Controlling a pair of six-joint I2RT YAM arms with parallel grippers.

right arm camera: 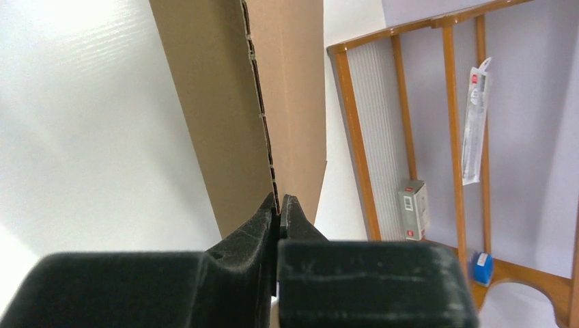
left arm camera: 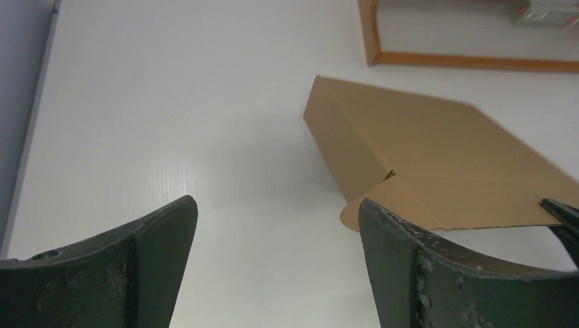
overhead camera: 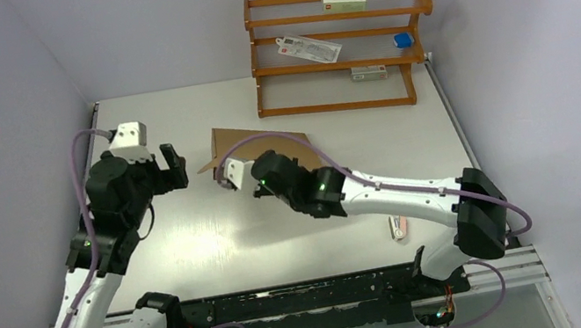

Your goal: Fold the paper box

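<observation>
The right gripper [right arm camera: 280,208] is clamped on a flap edge of the paper box [left arm camera: 423,150], which lies mid-table just near of the wooden rack [overhead camera: 339,49], and the left gripper [left arm camera: 276,205] hovers spread wide to its left, so the fold looks part-done, and the next move probably needs only the right arm, with the left staying clear of the box.

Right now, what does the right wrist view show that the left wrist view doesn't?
Only the right wrist view shows the right jaws shut on the paper box at its corrugated edge. It also shows a long packet and a blue item on the wooden rack. Only the left wrist view shows the left jaws standing open, apart from the box, and the box's rounded flap. Both views show the box, the rack and the white table.
</observation>
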